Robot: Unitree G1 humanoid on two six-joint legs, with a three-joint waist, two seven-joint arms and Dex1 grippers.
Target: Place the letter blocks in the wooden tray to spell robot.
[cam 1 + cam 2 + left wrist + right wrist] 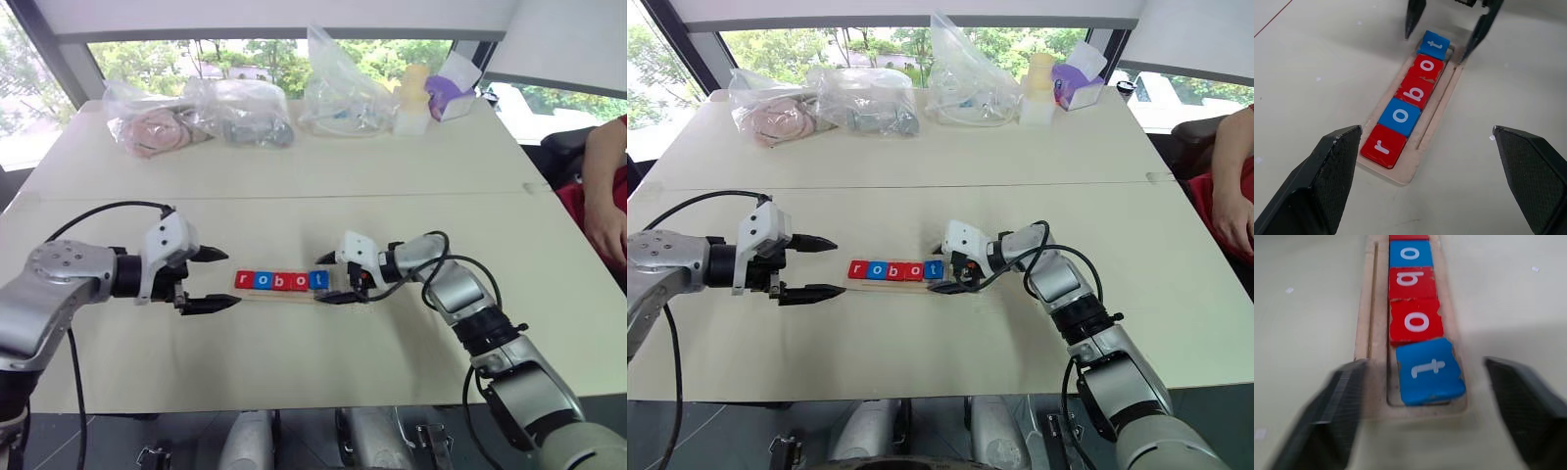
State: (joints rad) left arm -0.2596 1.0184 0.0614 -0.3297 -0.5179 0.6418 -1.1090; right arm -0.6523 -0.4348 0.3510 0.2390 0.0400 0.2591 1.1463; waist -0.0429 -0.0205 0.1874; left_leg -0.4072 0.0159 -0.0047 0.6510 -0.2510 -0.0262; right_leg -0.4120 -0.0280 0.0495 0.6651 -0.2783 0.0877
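Five letter blocks point(281, 281) lie in a row in the wooden tray point(1439, 108) at the middle of the table and read r, o, b, o, t from left to right: red, blue, red, red, blue. The blue t block point(1430, 369) sits slightly askew at the tray's right end. My left gripper point(233, 278) is open just off the tray's left end, beside the red r block point(1383, 146), holding nothing. At the tray's right end my right gripper point(316, 280) is open, its fingers on either side of the t block and apart from it.
Several clear plastic bags point(201, 116) line the table's far edge, with a pale bottle point(412, 98) and a purple-and-white box point(452, 90) beside them. A person's arm point(607, 191) rests at the table's right side. A seam point(294, 196) crosses the tabletop behind the tray.
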